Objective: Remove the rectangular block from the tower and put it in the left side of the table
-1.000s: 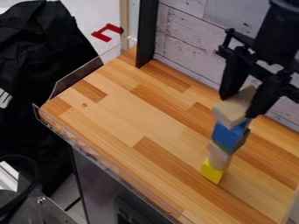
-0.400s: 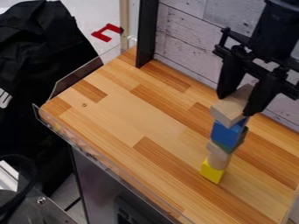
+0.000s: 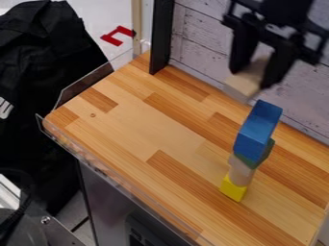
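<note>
- Your wooden table [image 3: 128,125] spans the scene, the stacked tower [image 3: 240,168] standing on its right side in view
- Your black gripper [image 3: 252,79] hangs at upper right, its fingers clamped on the pale rectangular block [image 3: 243,87]
- A blue block [image 3: 260,122] crowns your tower, apart from the gripped piece
- A yellow block [image 3: 233,188] serves as your tower's base

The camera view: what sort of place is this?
Probably a lab or workshop corner: a robot arm over a wooden table, a tower of toy blocks, a blue one on top.
</note>
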### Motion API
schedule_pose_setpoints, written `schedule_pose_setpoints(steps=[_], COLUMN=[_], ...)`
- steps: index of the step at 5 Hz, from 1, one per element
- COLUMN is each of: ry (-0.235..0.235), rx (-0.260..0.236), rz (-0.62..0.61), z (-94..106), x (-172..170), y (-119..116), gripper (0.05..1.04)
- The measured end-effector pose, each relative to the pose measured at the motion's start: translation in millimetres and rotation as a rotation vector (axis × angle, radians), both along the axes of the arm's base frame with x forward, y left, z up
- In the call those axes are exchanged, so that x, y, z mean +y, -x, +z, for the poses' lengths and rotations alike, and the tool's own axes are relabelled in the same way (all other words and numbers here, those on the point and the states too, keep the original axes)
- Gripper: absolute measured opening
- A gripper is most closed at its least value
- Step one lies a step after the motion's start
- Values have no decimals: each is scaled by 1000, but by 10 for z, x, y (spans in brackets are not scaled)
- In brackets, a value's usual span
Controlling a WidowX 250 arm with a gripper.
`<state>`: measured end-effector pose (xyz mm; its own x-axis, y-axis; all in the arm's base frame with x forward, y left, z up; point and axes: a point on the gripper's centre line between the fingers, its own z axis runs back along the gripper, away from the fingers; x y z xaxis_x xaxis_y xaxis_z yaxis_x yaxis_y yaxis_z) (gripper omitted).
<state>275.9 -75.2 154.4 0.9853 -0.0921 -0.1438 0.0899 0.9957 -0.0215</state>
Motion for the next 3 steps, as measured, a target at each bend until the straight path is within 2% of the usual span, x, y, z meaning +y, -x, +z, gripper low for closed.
schedule_pose_setpoints(steps=[1,2,3], ry=[17,21,37], rx=[-3,9,8], rz=[65,135,177], z=[38,-60,-267], x=[232,480,700], y=[-32,-28,-65], gripper=[511,511,511])
